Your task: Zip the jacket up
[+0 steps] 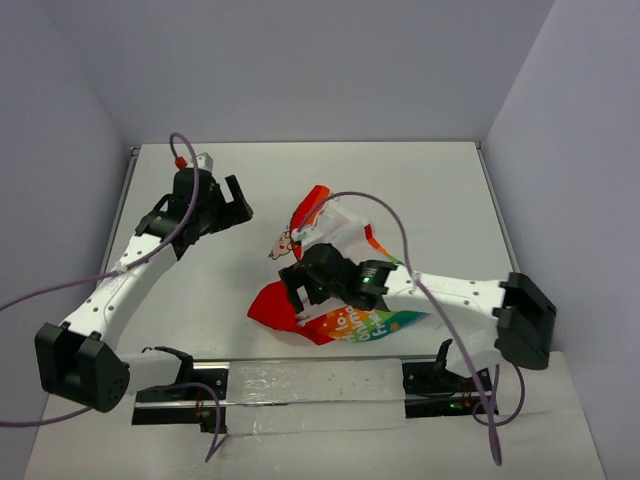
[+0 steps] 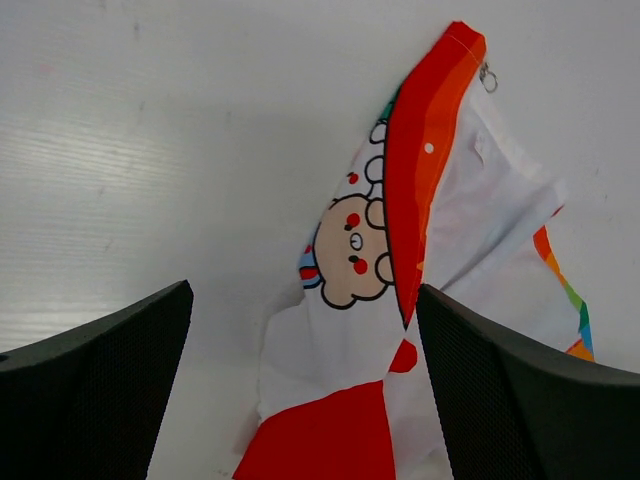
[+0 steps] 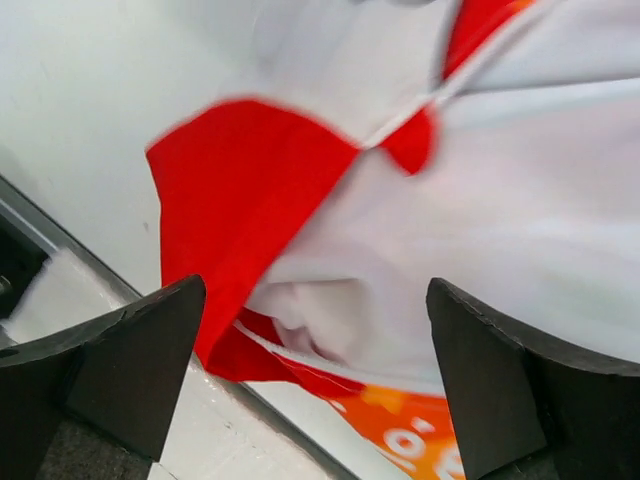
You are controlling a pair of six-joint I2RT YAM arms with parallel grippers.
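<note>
Crumpled red-and-rainbow jacket (image 1: 335,280), apparently unzipped

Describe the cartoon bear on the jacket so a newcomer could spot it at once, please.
On the white table, find the crumpled jacket near the middle, under the right arm. The bear sits on its white flap nearest the left arm: a tan face with red cheeks, the only drawn figure among red and rainbow stripes.

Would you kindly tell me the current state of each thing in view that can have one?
jacket: unzipped, crumpled on the table, white lining showing.
left gripper: open, empty, held clear of the jacket.
right gripper: open, over the jacket's red near part, not closed on it.
</note>
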